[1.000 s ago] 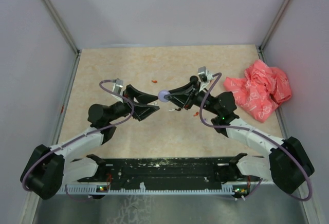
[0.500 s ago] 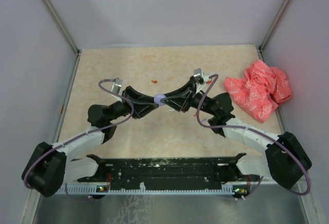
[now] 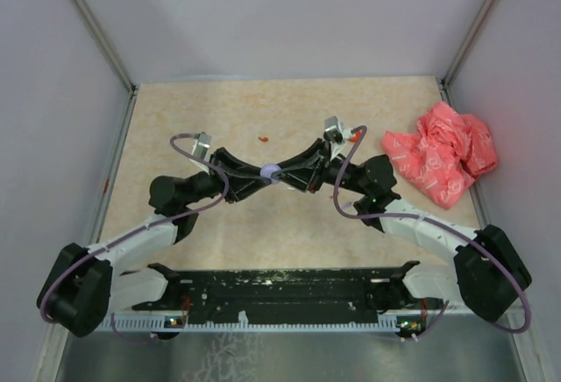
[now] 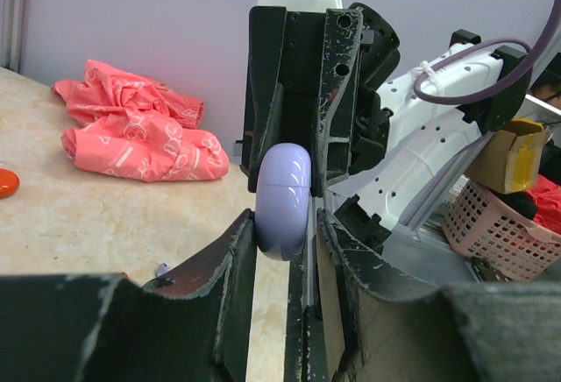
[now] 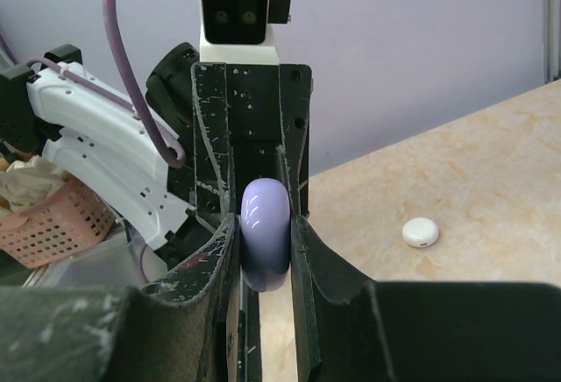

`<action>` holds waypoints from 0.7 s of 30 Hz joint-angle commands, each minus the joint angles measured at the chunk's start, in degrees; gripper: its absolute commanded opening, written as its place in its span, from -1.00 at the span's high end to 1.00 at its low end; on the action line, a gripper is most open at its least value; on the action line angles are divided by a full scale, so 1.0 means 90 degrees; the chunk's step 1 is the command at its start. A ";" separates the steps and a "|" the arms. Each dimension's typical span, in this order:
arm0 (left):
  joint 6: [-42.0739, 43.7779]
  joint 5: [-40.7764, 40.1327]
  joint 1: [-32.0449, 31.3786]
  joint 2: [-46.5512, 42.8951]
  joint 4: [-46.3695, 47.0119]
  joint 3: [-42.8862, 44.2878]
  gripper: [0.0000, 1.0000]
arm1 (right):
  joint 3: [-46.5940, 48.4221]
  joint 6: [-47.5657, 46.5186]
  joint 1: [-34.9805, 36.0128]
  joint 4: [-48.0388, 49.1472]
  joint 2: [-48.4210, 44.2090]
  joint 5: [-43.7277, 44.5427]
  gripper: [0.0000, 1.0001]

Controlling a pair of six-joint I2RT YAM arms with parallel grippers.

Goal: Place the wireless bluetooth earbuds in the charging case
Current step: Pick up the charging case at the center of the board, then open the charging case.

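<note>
The left arm (image 3: 131,246) and right arm (image 3: 429,233) have white shells and black joints. A lilac cable (image 4: 491,45) loops along each. Black claw fingers (image 4: 344,93) show pale scuffs and screw holes.

The case (image 4: 283,198) is smooth, glossy lilac plastic. The fingers (image 4: 230,264) are black matt plastic, scratched and scuffed. The bag (image 3: 443,154) is crinkled, faintly shiny plastic film. The table (image 3: 219,110) looks smooth, matt, stone-patterned. The disc (image 5: 420,232) is glossy white.
</note>
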 commanded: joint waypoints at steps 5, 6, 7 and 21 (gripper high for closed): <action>0.0591 0.0749 -0.0039 -0.0407 -0.0812 0.0453 0.23 | 0.0492 -0.0573 0.0089 -0.0878 -0.0107 -0.0358 1.00; 0.0646 0.0804 -0.0036 -0.0440 -0.0905 0.0476 0.23 | 0.0533 -0.0612 0.0094 -0.0957 -0.0096 -0.0411 1.00; 0.0696 0.0860 -0.0036 -0.0459 -0.0982 0.0502 0.23 | 0.0577 -0.0665 0.0091 -0.1062 -0.0103 -0.0462 1.00; 0.1579 0.1662 -0.0037 -0.0741 -0.2232 0.0862 0.98 | 0.0826 -0.1135 0.0092 -0.1886 -0.0272 -0.0771 0.99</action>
